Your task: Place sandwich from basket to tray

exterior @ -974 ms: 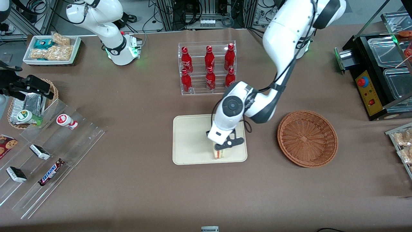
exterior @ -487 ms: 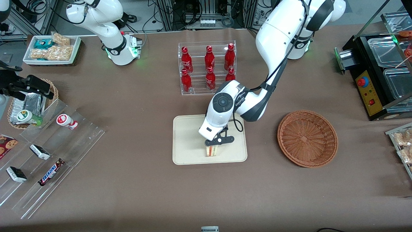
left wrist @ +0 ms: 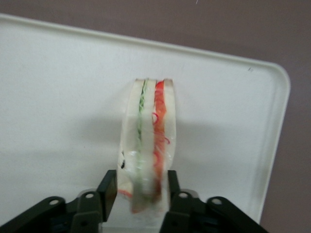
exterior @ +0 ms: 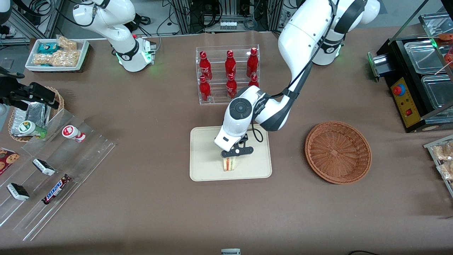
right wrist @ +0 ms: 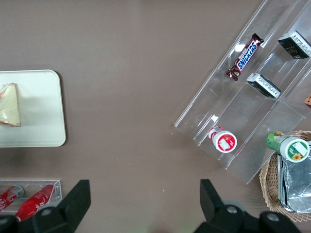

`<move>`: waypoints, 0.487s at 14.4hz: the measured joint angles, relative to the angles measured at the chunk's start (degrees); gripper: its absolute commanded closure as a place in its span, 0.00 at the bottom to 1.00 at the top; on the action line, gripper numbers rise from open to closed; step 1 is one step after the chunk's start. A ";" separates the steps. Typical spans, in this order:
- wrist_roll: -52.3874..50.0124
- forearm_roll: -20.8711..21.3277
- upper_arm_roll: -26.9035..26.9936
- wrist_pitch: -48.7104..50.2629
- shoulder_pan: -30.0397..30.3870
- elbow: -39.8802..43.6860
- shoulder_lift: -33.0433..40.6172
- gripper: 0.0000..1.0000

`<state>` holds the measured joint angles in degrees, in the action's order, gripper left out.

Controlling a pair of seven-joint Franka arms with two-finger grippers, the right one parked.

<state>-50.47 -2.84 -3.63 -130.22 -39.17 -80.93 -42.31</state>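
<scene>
Clamped on the sandwich [exterior: 229, 164] — which stands upright on the tray [exterior: 205, 156] — the pincer [exterior: 236, 152] has slid with it from the tray's basket [exterior: 338, 152] side toward its middle since a second ago.

Your sandwich [exterior: 229, 164] stands on edge on the cream tray [exterior: 205, 156], gripped by the hand [exterior: 236, 153]. The wicker basket [exterior: 338, 152] sits empty beside the tray.
</scene>
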 measured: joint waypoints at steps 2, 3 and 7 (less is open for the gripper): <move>0.00 0.04 0.54 4.66 0.77 1.07 3.75 0.00; 0.00 0.15 0.79 7.33 1.56 1.32 6.29 0.00; 3.61 0.52 1.11 20.73 6.27 1.24 15.08 0.00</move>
<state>-46.86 -2.31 -2.52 -109.49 -32.90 -79.69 -27.23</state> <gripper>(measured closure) 0.000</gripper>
